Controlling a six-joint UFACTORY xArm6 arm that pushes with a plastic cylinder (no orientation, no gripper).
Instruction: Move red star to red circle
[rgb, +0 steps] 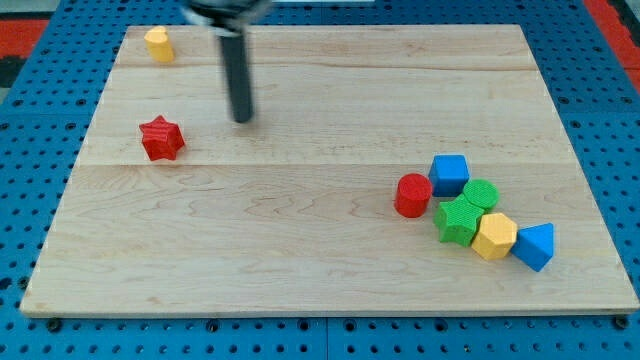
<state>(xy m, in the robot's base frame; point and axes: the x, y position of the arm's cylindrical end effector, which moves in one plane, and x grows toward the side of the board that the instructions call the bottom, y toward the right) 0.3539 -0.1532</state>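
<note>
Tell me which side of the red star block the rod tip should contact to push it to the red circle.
Contact the red star block on its view-left side, slightly toward the top, since the red circle block lies far to the view's right and a little lower. My tip sits up-right of the star, so it likely must circle round it first.

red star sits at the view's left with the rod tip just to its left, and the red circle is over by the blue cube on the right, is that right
Not quite. In the camera view, my tip is to the right of the red star and a little higher, not to its left, with a gap between them. The rest holds: the red star is at the view's left, and the red circle sits beside the blue cube on the right.
</note>
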